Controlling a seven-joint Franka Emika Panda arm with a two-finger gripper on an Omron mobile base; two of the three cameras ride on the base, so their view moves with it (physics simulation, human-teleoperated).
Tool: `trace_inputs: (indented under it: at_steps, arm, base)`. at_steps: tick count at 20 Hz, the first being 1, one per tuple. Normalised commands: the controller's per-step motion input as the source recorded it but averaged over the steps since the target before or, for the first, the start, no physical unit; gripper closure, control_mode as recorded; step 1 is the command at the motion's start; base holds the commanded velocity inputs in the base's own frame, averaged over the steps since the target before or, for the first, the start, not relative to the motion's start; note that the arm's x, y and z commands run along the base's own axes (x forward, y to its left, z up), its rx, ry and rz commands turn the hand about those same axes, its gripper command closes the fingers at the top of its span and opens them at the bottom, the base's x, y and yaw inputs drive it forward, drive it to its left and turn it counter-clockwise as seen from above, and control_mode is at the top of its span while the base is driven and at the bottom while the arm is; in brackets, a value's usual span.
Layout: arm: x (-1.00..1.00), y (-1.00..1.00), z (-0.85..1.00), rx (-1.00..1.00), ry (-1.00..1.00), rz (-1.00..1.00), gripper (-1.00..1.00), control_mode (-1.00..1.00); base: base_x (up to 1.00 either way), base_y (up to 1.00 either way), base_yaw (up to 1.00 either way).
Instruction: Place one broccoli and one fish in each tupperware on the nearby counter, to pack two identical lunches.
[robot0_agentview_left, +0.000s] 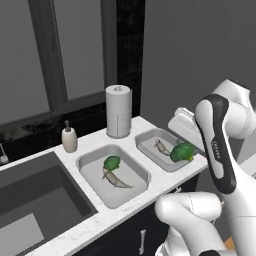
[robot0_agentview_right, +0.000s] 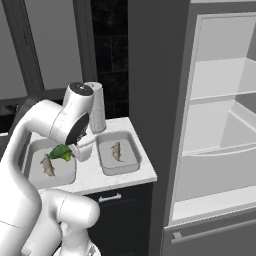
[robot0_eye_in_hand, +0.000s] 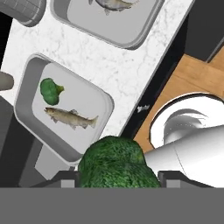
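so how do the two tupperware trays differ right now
The tray nearer the sink holds a broccoli and a fish; the tray by the paper towel roll holds just a fish. The gripper carries a second broccoli above that second one. Both are shallow grey rectangles on the counter.

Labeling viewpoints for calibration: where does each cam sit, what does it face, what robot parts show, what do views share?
Left base view: behind-left, looks down on counter and sink; arm rises lower right.
Right base view: behind-right, faces counter and open fridge; arm lower left.
Hand view: looks down along gripper holding broccoli.
Shared: both tupperware trays and the held broccoli.
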Motion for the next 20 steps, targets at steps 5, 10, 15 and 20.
trace_inputs:
  at_steps: [5, 10, 15, 20]
  arm:
    - [0.05, 0.00, 0.00, 0.00, 0.00, 0.00, 1.00, -1.00]
    - [0.74, 0.00, 0.00, 0.00, 0.00, -0.02, 1.00, -1.00]
    - [1.00, -0.07, -0.33, -0.10, 0.11, -0.06, 1.00, -1.00]
    - [1.00, -0.25, -0.61, -0.22, 0.01, -0.11, 1.00, -1.00]
  base:
    - [0.06, 0.00, 0.00]
    - [0.00, 0.00, 0.00]
    - [0.00, 0.00, 0.00]
    - [0.00, 0.00, 0.00]
